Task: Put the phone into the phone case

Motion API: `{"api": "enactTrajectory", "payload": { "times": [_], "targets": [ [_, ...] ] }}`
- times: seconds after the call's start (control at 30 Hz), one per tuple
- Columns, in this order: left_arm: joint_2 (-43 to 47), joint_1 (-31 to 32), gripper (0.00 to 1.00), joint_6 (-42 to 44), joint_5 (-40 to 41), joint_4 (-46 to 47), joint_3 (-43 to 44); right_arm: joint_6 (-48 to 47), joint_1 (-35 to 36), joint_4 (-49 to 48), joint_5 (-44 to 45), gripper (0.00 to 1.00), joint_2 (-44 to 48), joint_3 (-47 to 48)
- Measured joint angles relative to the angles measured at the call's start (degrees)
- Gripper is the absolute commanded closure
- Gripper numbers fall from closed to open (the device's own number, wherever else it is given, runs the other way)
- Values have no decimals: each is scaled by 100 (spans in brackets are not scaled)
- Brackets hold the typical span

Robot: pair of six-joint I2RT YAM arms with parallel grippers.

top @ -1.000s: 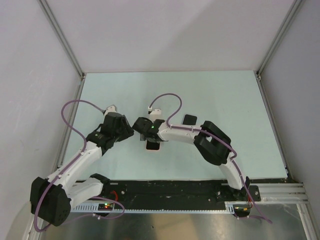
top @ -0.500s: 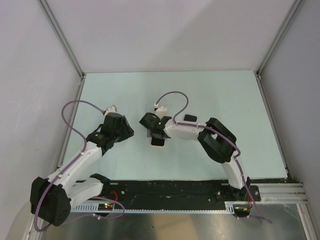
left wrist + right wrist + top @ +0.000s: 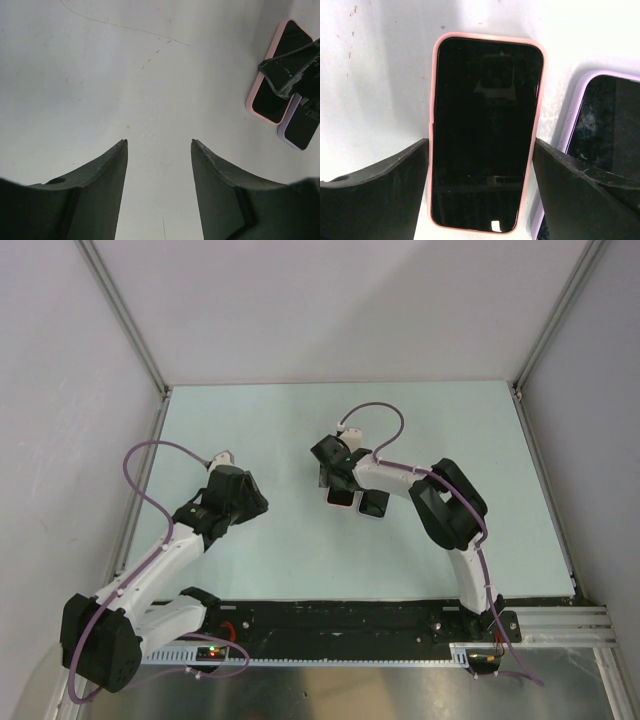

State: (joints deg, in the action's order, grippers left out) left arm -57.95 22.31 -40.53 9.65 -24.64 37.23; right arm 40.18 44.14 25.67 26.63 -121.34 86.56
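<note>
The phone (image 3: 485, 125), a glossy black slab, sits inside the salmon-pink phone case (image 3: 434, 100), whose rim shows all round it. My right gripper (image 3: 481, 141) is opening around the case, one finger loosely beside each long side, just above the table. From the top view the cased phone (image 3: 340, 497) lies under the right gripper (image 3: 338, 488) at mid-table. The left wrist view shows the pink case (image 3: 256, 95) far to the right. My left gripper (image 3: 159, 142) is open over bare table with nothing between its fingers, left of the phone (image 3: 252, 506).
A second black phone in a lilac case (image 3: 572, 125) lies close beside the pink one on its right (image 3: 375, 504). Grey walls and metal rails (image 3: 135, 340) enclose the pale green table (image 3: 450, 430). Purple cables loop over both arms.
My right gripper has moved the cased phone rightward and farther from the bases, up against the lilac phone. The left arm has stayed put.
</note>
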Motion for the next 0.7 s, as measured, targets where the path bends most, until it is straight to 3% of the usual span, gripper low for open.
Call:
{"api": "enactTrajectory", "payload": {
  "times": [0.1, 0.3, 0.47, 0.7],
  "targets": [
    [0, 0, 35, 0, -4, 2, 0, -61, 2, -31, -24, 2, 15, -17],
    [63, 0, 3, 55, -101, 0, 0, -122, 4, 142, -258, 1, 286, -179],
    [243, 9, 0, 208, -219, 0, 15, -170, 4, 245, -428, 1, 1060, -420],
    [1032, 59, 0, 444, -232, 2, 116, -378, 81, -52, -610, 0, 3239, -1325]
  ]
}}
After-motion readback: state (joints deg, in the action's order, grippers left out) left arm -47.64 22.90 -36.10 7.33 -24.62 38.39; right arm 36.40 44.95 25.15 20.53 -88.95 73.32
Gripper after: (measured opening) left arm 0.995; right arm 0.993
